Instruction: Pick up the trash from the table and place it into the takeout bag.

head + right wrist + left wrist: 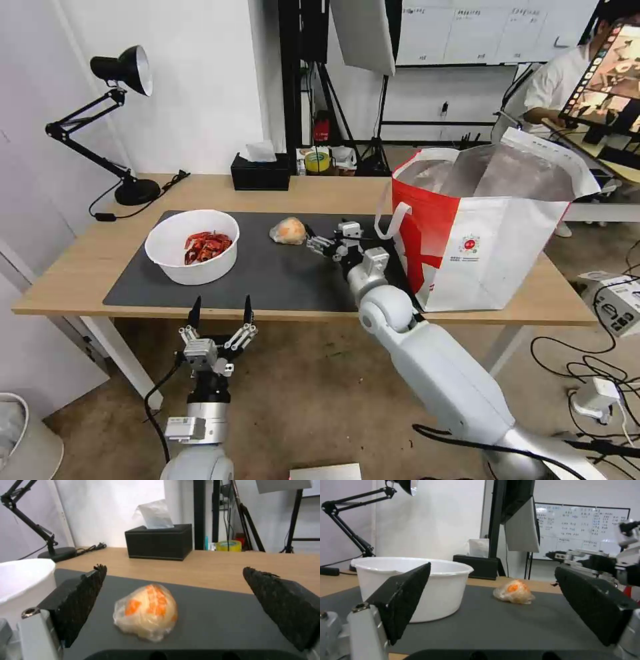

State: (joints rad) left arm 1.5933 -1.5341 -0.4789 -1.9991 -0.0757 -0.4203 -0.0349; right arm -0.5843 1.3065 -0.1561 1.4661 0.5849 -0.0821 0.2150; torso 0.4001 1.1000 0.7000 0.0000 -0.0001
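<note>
On the dark grey mat (280,273) of the table (87,260) stands a white bowl (192,245) (410,587) of red shells. To its right lies the plastic-wrapped orange lump (288,231) (514,592) (146,611). My right gripper (315,243) (175,568) is open just right of the lump and low over the mat, the lump lying ahead of its spread fingers and untouched. My left gripper (220,313) (492,567) is open in front of the table's near edge, pointing at the bowl. The red-and-white takeout bag (480,227) stands open at the table's right end.
A black tissue box (261,173) (159,541) sits at the table's back edge. A black desk lamp (120,120) stands at the back left. Cables and power bricks lie on the floor at the right. A white bin (20,433) stands at the lower left.
</note>
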